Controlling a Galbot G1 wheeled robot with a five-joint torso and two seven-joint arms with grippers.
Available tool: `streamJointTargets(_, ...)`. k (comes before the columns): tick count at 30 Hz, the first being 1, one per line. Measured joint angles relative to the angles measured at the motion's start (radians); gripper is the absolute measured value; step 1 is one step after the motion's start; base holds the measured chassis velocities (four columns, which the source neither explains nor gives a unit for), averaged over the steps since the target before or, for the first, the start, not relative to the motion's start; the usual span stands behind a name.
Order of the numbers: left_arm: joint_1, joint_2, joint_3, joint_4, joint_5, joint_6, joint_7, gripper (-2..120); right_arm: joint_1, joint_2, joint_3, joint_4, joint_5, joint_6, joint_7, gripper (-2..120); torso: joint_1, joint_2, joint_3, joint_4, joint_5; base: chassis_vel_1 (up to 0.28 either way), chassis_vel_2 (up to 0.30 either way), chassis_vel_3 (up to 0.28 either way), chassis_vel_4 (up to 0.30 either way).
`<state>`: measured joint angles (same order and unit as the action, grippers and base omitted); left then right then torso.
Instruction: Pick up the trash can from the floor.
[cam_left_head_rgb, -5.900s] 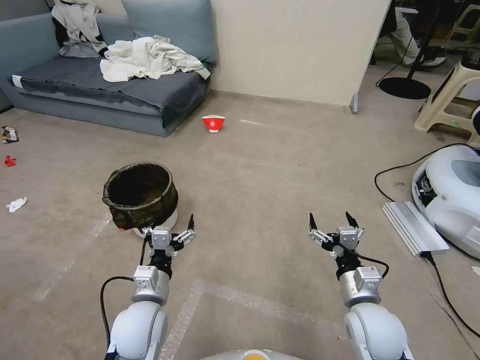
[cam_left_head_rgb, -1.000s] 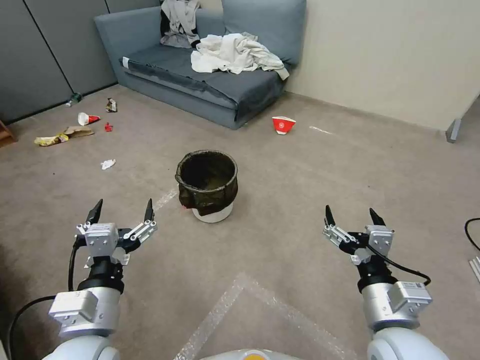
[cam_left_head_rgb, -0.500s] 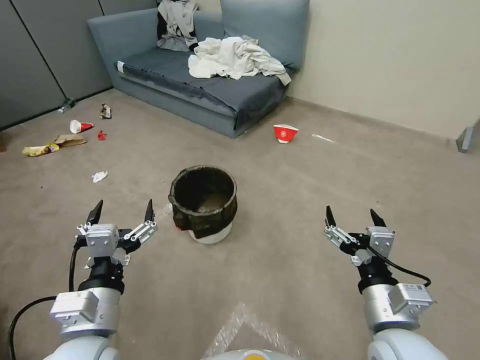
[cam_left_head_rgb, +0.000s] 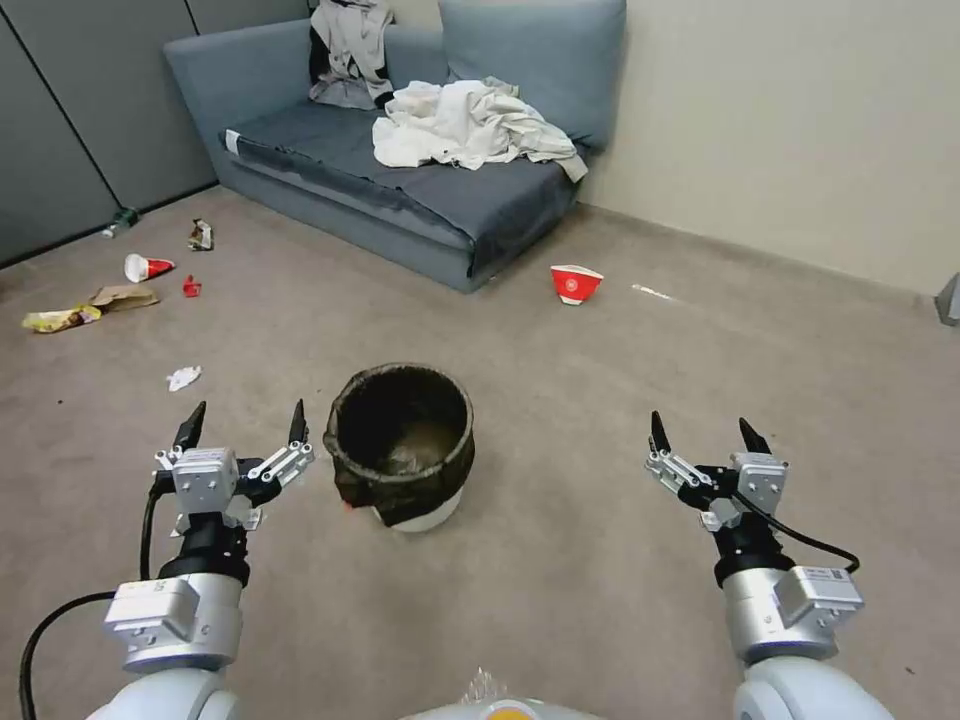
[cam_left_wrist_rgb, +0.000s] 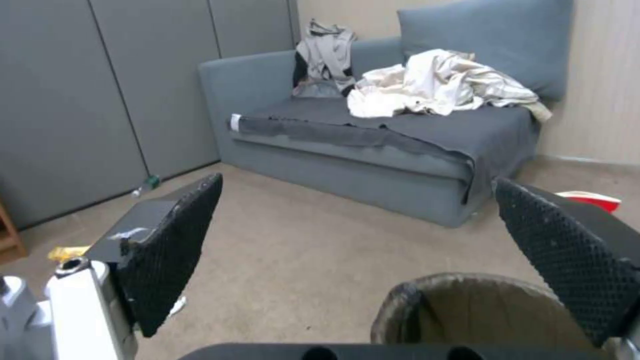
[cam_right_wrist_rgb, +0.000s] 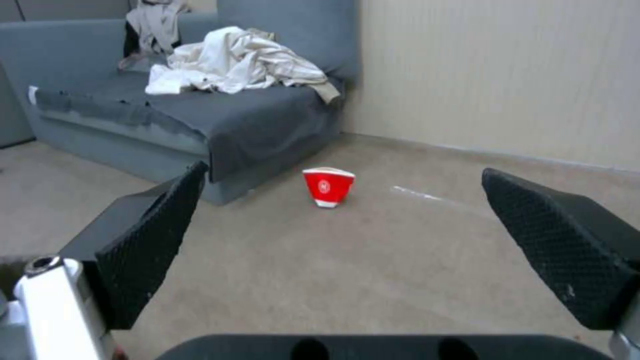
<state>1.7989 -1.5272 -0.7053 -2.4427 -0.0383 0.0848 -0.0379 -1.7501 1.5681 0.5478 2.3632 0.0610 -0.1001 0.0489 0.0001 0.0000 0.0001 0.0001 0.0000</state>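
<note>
Spreading across the whole scene, the floor (cam_left_head_rgb: 600, 420) is flat beige-grey short-pile carpet. At 11 o'clock in the head view stands a blue-grey upholstered sofa (cam_left_head_rgb: 330, 190) with a boxy arm, a dark sheet over its seat, and a rumpled heap of off-white cloth (cam_left_head_rgb: 470, 125) on top.

The trash can (cam_left_head_rgb: 403, 445) stands upright on the carpet just left of centre, a small round white bin whose glossy dark plastic bag (cam_left_head_rgb: 400, 475) is folded over the rim and hangs in wrinkles down most of its side, leaving a white band at the base. In the left wrist view its rounded rim (cam_left_wrist_rgb: 467, 290) sits close below the camera.

Both arms reach forward well above the carpet, wrists level, fingers pointing toward 12 o'clock. The left gripper (cam_left_head_rgb: 243, 425) hovers just beside the can at its 9 o'clock, not touching, its black tapered fingers (cam_left_wrist_rgb: 173, 245) with diamond-textured pads spread wide. The right gripper (cam_left_head_rgb: 703, 437) is well apart from the can at its 3 o'clock, fingers (cam_right_wrist_rgb: 147, 250) likewise spread wide with nothing between them.

A tapered red-and-white paper cup (cam_left_head_rgb: 575, 283) sits on the carpet near the sofa's corner at 1 o'clock from the can. Crumpled wrappers and scraps of litter (cam_left_head_rgb: 90, 300) lie at 10 o'clock.
</note>
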Motion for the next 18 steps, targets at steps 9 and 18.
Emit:
streamJointTargets(9, -0.105, 0.043, -0.015, 0.037, -0.115, 0.175, 0.001, 100, 0.007, -0.005, 0.002, -0.003, 0.002, -0.005, 0.002, 100, 0.0, 0.0, 0.0, -0.0002, -0.0001, -0.036, 0.037, 0.041, -0.025)
streamJointTargets(18, -0.254, 0.13, 0.001, 0.171, -0.251, 0.355, -0.038, 100, 0.009, -0.009, 0.017, -0.017, 0.006, -0.005, 0.001, 100, 0.0, 0.0, 0.0, -0.0001, -0.0001, 0.0, 0.0, 0.0, 0.0)
